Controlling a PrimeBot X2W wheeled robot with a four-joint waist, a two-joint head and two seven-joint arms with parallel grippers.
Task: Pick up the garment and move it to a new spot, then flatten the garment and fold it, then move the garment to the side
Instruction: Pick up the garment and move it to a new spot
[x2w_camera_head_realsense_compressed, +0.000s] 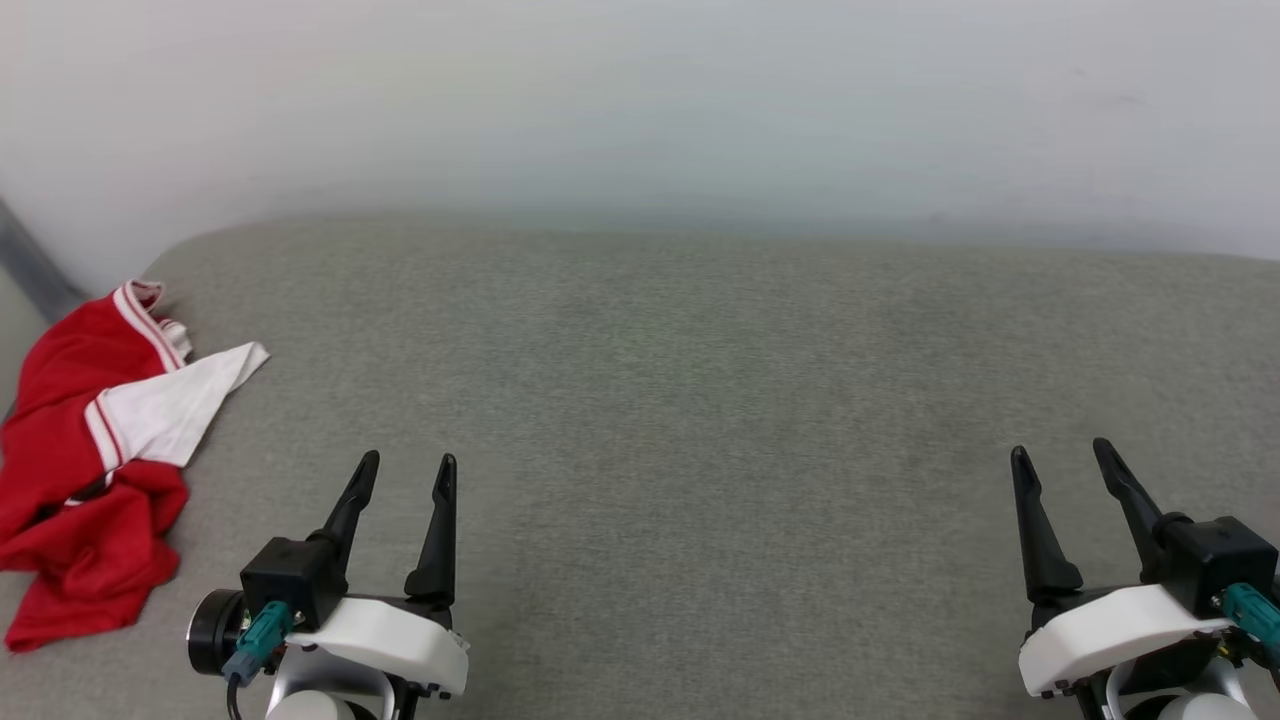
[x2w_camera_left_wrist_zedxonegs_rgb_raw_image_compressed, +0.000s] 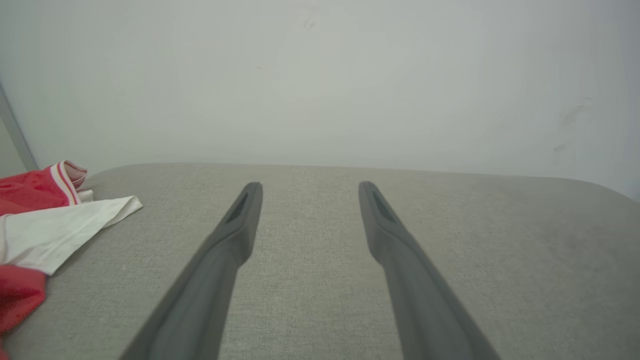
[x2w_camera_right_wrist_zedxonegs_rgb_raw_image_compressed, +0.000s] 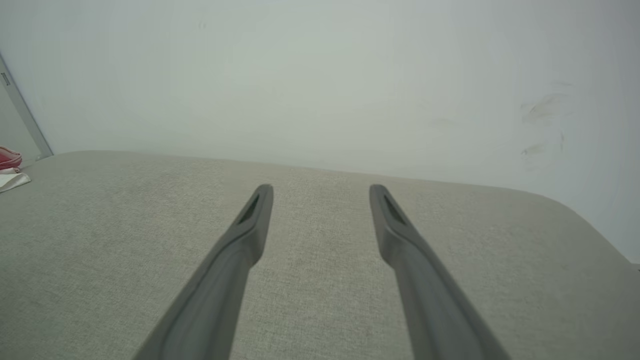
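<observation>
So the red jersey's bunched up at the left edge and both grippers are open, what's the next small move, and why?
Probably swing the left gripper leftward toward the garment. It lies crumpled and untouched at the left edge of the grey surface, and that open gripper is far nearer to it than the right gripper.

Even, soft, bright light throughout; faint shadows, wrist views blurred up close.

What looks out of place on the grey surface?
The red jersey shirt with white sleeves lies crumpled in a heap at the left edge of the grey fabric surface, one sleeve splayed out. Nothing looks damaged or spilled. Left pincer and right pincer stand open, empty.
</observation>
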